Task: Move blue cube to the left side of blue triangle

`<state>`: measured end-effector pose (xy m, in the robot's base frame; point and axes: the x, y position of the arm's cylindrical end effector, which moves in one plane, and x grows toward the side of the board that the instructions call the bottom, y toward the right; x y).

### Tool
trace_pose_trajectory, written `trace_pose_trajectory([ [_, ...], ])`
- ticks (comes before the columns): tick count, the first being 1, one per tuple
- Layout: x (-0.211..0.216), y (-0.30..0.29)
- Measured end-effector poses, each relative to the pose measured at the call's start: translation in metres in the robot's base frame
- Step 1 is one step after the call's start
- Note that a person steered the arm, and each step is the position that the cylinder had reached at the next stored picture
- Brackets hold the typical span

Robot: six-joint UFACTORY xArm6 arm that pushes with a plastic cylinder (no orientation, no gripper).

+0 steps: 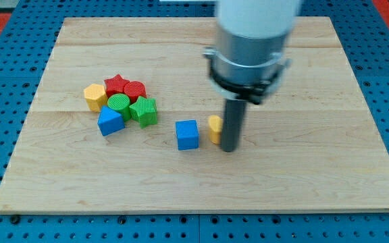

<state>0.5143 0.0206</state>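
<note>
Jaws: none on this rig, only a rod, so nothing opens or holds. My tip [229,149] rests on the board [302,182], touching a yellow block [214,128] that it partly hides (shape unclear). Blue cube [188,134] sits just beside that yellow block, toward the view's left. Blue triangle [110,122] lies further left, at the lower edge of a cluster: yellow hexagon-like block [94,96], red star [117,85], red block [135,90], green cylinder [119,104], green ribbed block [144,111].

Risk: pushing leftward drives the yellow block into the cube, then the cube into the triangle's right side, scattering the cluster. Cube likely needs routing below the triangle.
</note>
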Motion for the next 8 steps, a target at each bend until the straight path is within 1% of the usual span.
trace_pose_trajectory([
  [1,-0.001,-0.060],
  [2,-0.007,-0.046],
  [3,-0.037,-0.028],
  [4,-0.042,-0.068],
  [5,-0.016,-0.099],
  [6,0.018,-0.080],
  [7,0.029,-0.099],
  [8,-0.007,-0.194],
])
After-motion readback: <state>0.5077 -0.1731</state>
